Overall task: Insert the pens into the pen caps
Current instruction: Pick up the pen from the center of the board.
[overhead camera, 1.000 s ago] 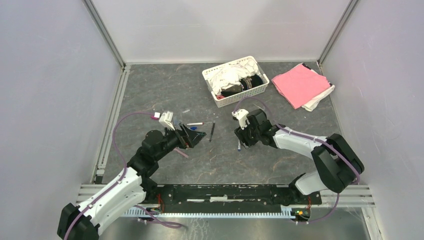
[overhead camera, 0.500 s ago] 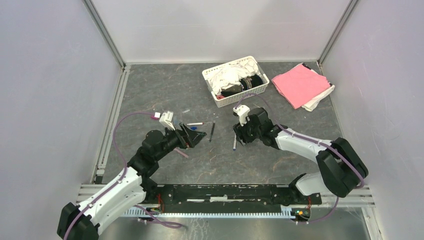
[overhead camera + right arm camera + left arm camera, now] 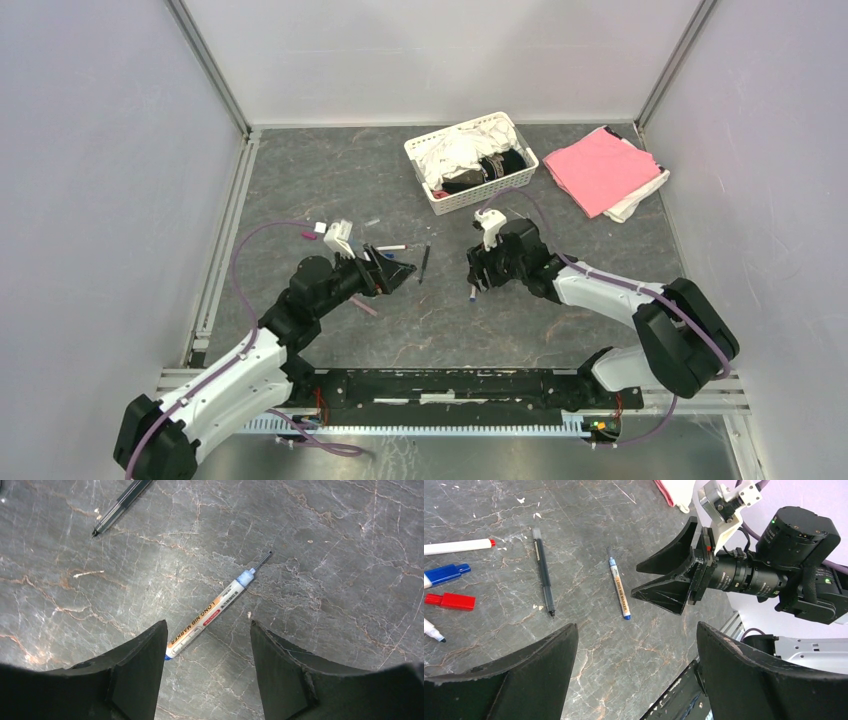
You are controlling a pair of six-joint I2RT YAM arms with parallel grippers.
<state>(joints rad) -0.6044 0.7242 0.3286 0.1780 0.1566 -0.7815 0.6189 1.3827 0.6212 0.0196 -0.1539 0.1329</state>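
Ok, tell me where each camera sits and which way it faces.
Top external: above and behind the bases, looking down on the table; the left arm and right arm show.
Left wrist: on the left arm, looking across at the right hand; left fingers frame it.
Right wrist: looking down; right fingers frame the marker.
Shared: both wrist views show that marker and the black pen.

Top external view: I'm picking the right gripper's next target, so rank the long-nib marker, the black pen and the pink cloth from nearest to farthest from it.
1. The long-nib marker: on the table just beneath the right gripper.
2. The black pen: to its left, mid-table.
3. The pink cloth: far right corner.
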